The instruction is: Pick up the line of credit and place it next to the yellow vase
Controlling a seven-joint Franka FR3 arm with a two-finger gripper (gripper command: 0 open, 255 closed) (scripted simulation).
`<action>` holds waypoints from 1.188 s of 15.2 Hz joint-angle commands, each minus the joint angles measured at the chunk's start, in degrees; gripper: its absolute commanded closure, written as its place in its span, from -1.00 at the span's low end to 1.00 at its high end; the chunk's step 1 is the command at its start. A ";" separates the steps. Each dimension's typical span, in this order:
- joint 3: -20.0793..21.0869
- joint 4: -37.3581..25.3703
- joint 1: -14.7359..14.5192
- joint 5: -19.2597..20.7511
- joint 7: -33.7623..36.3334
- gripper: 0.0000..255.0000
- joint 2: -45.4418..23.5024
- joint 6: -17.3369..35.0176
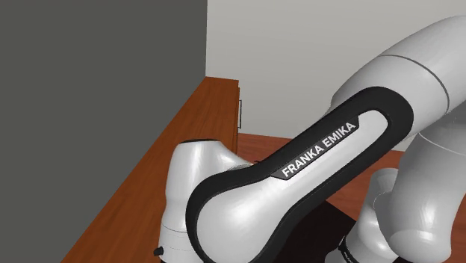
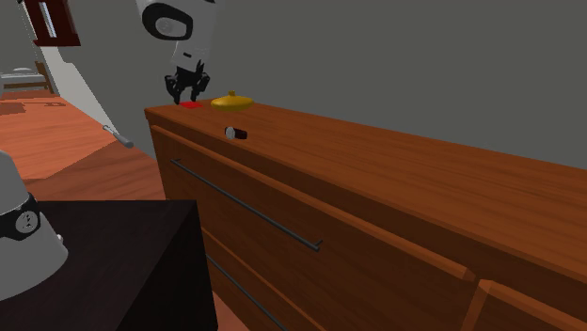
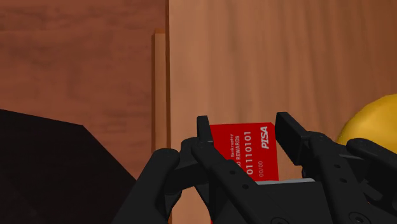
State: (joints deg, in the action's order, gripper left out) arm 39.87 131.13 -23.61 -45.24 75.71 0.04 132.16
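Observation:
A red credit card (image 3: 245, 153) with white print lies flat on the brown wooden dresser top (image 3: 267, 57). My gripper (image 3: 245, 130) is open and hangs just over the card, one black finger (image 3: 203, 130) along each long edge, the card lying in the gap between them. The yellow vase (image 3: 372, 121) stands close beside the card, just past one finger. In the second exterior view the gripper (image 2: 188, 94) hovers at the dresser's far end over the red card (image 2: 192, 105), with the low, wide yellow vase (image 2: 232, 100) just to the right.
A small black-and-white object (image 2: 235, 133) lies on the dresser top (image 2: 395, 179) nearer the camera than the vase. The dresser front has long drawer handles (image 2: 245, 207). A black stand (image 2: 103, 263) sits low in front. A grey wall (image 1: 97, 67) runs behind the dresser.

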 commanded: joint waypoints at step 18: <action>0.39 1.30 -0.59 -0.01 -2.13 -1.00 -4.47 5.23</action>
State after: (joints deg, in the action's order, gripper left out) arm 40.26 132.44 -24.21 -45.24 73.58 -4.43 137.39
